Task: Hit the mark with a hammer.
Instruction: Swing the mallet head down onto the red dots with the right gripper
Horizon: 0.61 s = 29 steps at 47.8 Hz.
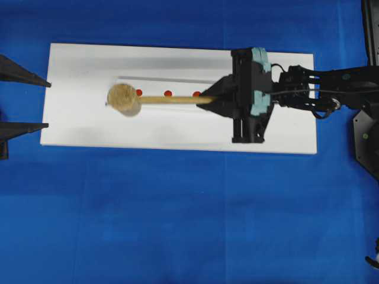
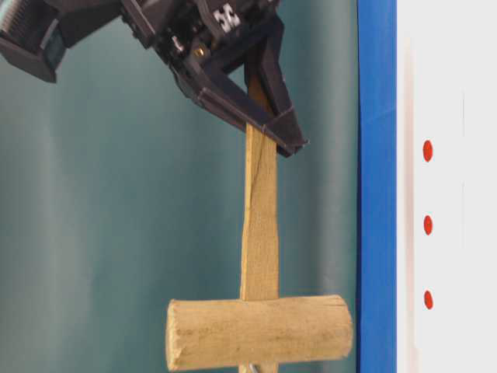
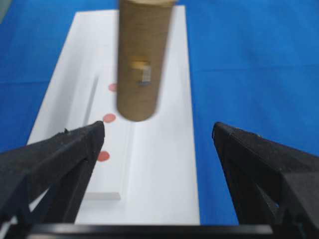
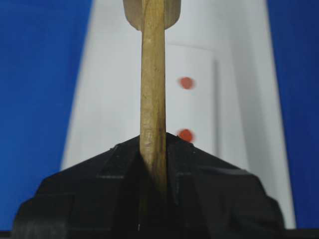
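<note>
The hammer, a light wooden mallet, has its thick head (image 1: 124, 99) over the left part of the white board (image 1: 83, 127), end face down, seemingly a little above it. Its thin handle (image 1: 172, 99) runs right into my right gripper (image 1: 207, 99), which is shut on it. Three red marks (image 1: 139, 92) (image 1: 167, 93) (image 1: 196, 93) lie in a row just behind the handle; the head is just left of the leftmost. The right wrist view shows the handle (image 4: 153, 89) clamped in the gripper (image 4: 154, 144). My left gripper (image 3: 158, 132) is open and empty at the board's left end, facing the head (image 3: 142, 59).
The white board lies on a blue cloth (image 1: 177, 219). It carries a low raised white block under the marks. The right arm (image 1: 331, 89) reaches in from the right over the board's right end.
</note>
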Available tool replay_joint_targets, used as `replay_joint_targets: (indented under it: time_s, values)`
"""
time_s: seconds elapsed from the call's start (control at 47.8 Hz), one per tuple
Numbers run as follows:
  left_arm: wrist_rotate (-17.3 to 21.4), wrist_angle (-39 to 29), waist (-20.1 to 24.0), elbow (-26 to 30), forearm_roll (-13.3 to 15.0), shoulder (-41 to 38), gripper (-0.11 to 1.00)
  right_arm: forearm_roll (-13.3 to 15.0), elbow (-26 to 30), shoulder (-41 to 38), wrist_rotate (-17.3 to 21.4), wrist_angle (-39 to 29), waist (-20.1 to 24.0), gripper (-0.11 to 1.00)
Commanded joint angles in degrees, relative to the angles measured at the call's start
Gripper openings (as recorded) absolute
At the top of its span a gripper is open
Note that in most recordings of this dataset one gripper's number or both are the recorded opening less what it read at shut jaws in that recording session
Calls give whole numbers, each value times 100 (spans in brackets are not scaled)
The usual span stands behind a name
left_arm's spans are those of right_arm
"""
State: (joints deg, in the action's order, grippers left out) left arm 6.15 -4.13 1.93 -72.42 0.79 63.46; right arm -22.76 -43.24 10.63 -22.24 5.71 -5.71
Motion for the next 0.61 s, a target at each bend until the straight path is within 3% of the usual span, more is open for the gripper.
replay_joint_targets:
  time_s: [0.0, 0.44, 0.586]
  values:
    - [-9, 18, 9, 53, 0, -44, 90, -9, 149, 18, 9, 211, -176, 2]
    - [-9, 18, 9, 35, 9, -53, 90, -9, 97, -35, 0, 325, -352, 2]
    - [-9, 18, 9, 26, 0, -53, 90, -18, 97, -439, 26, 316, -352, 2]
